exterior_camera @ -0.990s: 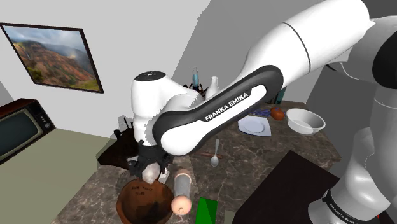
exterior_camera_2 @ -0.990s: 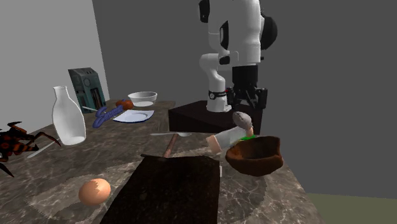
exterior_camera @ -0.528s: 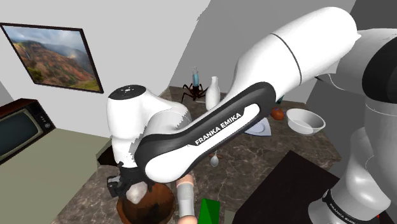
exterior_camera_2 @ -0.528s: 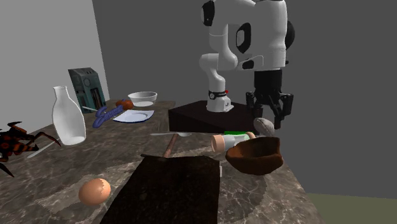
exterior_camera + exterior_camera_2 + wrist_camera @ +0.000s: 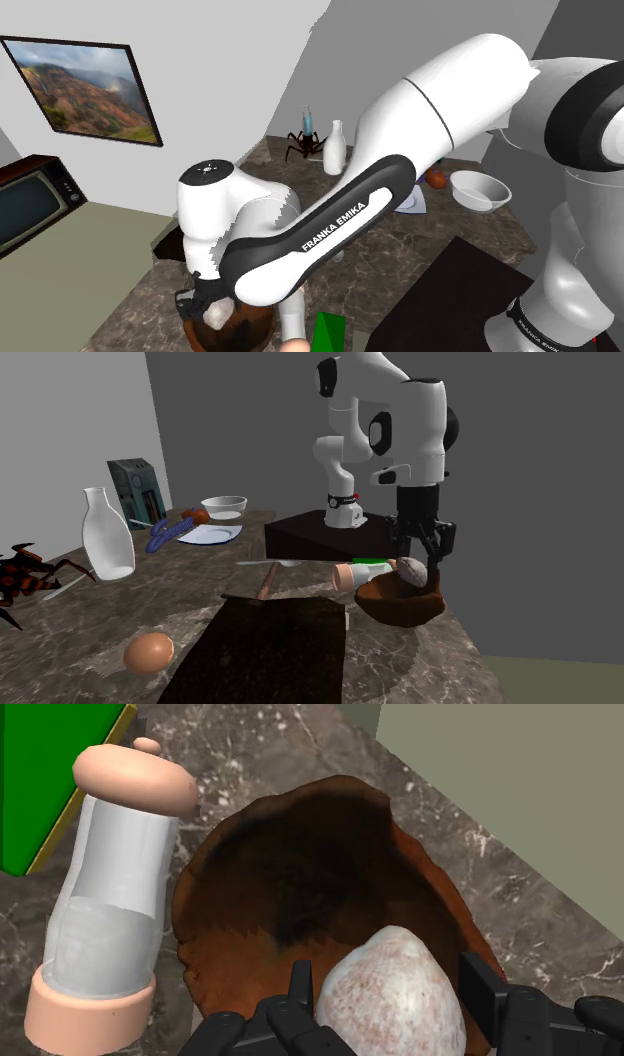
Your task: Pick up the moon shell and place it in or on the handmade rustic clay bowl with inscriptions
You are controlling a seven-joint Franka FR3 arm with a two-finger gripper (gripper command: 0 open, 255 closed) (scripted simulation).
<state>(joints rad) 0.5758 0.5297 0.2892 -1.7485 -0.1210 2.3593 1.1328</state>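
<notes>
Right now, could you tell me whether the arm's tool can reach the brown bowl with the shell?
Probably yes: the tool, clasping the speckled shell, hangs just over the bowl, whose hollow is open with nothing between; the lying bottle is beside it.

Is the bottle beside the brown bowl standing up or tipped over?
Tipped over: the bottle lies on its side on the table beside the bowl.

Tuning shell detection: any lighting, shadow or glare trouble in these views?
Shoulder view: bright, but the arm covers most of the bowl. Second exterior view: dim, dark bowl against a grey wall; the pale moon shell stands out. Wrist view: even light, no glare, bowl's centre nearly black.
</notes>
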